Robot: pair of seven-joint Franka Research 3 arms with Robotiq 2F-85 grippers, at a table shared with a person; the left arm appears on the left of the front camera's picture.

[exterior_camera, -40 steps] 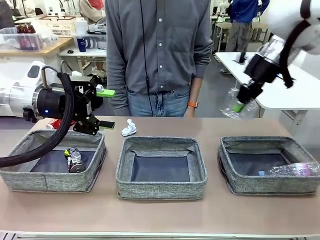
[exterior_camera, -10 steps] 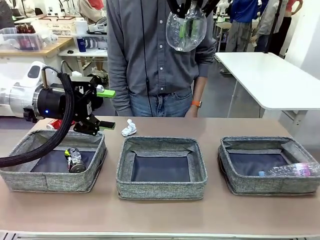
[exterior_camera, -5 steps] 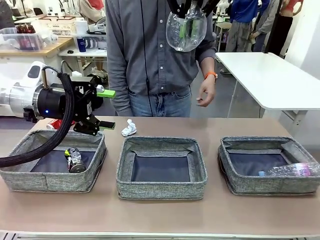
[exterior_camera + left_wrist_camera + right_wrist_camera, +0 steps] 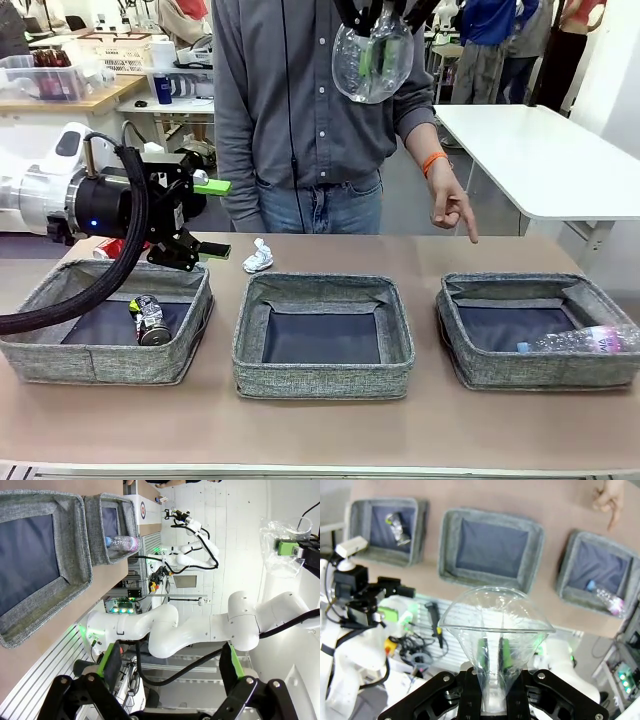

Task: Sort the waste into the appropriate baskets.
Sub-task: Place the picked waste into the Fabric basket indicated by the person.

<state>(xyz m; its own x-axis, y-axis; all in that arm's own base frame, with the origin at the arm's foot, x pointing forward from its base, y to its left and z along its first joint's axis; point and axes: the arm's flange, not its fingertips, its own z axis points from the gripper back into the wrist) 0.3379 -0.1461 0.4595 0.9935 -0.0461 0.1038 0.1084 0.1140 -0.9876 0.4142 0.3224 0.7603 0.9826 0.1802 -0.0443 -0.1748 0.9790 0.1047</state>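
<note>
Hanging high above the desk (image 4: pixel 320 430), the right gripper (image 4: pixel 494 652) is clamped on the clear plastic cup (image 4: pixel 370 75). It pinches the cup's narrow lower part between its green pads, and the cup's wide mouth points away from the wrist. In the front view the cup sits in front of the person's chest, well above the middle basket (image 4: pixel 322 380). In the right wrist view that basket lies just beyond the cup's rim.

The person's hand (image 4: pixel 452 205) hangs over the desk's far edge with the index finger pointing down, behind the right basket (image 4: pixel 540 372). That basket holds the clear plastic bottle (image 4: pixel 590 340), lying on its side.

The left gripper (image 4: pixel 213 218) is turned sideways over the far wall of the left basket (image 4: pixel 100 362), its jaws spread wide with nothing between them. The dark drink can (image 4: pixel 148 320) lies in this basket, below the gripper and apart from it. The small white paper wad (image 4: pixel 258 256) rests on the desk just beyond the gripper's fingertips, behind the gap between the left and middle baskets.
</note>
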